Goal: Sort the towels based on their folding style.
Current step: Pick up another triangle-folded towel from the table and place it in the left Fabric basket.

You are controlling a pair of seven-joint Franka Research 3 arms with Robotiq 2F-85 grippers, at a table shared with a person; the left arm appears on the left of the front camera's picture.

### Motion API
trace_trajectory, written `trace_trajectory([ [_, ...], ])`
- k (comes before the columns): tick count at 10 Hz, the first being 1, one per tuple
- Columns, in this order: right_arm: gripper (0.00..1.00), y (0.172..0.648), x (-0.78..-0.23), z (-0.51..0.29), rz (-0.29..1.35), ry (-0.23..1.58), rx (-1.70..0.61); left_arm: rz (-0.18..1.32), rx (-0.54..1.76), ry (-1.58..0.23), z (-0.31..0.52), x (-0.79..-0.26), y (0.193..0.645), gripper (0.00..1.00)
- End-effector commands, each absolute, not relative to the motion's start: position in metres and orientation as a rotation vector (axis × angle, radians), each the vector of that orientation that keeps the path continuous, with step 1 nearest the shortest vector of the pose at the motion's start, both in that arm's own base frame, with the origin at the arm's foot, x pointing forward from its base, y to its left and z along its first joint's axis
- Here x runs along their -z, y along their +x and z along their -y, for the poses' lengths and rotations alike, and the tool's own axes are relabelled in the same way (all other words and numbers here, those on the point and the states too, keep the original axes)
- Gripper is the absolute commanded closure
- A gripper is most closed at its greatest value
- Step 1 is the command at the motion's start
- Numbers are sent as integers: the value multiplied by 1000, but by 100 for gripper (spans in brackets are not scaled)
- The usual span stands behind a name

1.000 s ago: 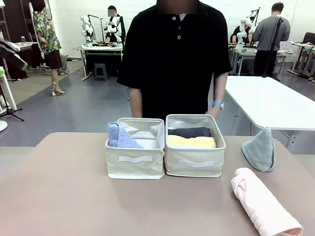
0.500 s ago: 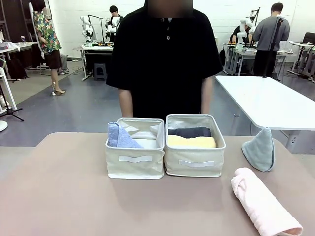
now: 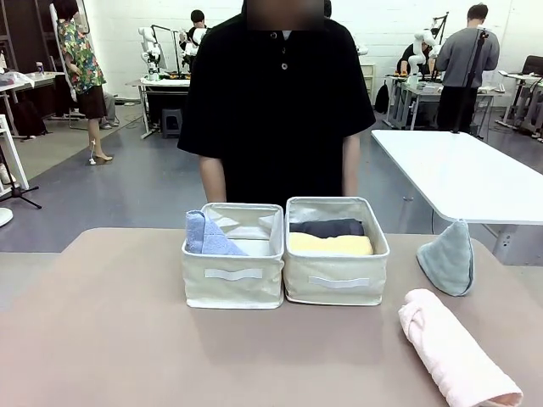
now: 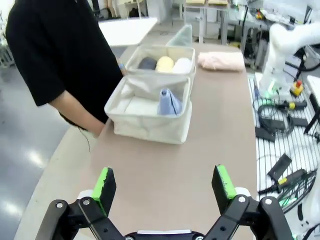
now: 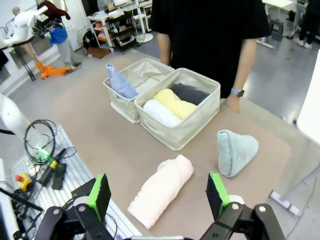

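Open-plan lab: grey floor (image 3: 144,186), several work tables (image 3: 458,174), cable-strewn rack (image 4: 295,150).

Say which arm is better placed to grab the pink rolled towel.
Right, probably: the pink rolled towel lies just before the open right gripper; the left gripper sees it beyond the baskets.

The left basket (image 3: 233,284) and right basket (image 3: 337,288) stand touching mid-table. From them the table (image 3: 102,339) lies bare from 6 to 9 o'clock. The grey-green cone towel (image 3: 448,259) sits at 3 o'clock and the pink rolled towel (image 3: 454,352) at 4, with a gap between them. A person (image 3: 276,102) blocks 12 o'clock.
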State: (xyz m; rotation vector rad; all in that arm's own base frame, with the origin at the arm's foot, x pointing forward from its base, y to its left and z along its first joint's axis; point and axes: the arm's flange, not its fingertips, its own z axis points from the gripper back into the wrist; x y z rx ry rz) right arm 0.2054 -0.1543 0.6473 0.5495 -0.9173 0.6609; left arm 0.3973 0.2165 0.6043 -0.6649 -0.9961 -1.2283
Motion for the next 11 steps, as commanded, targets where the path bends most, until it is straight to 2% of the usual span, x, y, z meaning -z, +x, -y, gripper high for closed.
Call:
trace_trajectory([
  [1,0,207,-647,153,922,559,-675,1112,1196,-797,-224,-610,403,0],
  [2,0,207,-647,153,922,559,-675,1113,1178,-859,-226,-609,406,0],
  [3,0,207,-647,153,922,559,-675,1056,1210,-723,-217,-605,398,0],
  [8,0,205,-647,154,917,550,-661,1056,1210,-723,-217,-605,398,0],
  [10,0,207,-667,77,739,196,-870,1056,1210,-723,-217,-605,398,0],
  [11,0,221,-670,48,681,110,-915,1056,1210,-723,-217,-605,398,0],
])
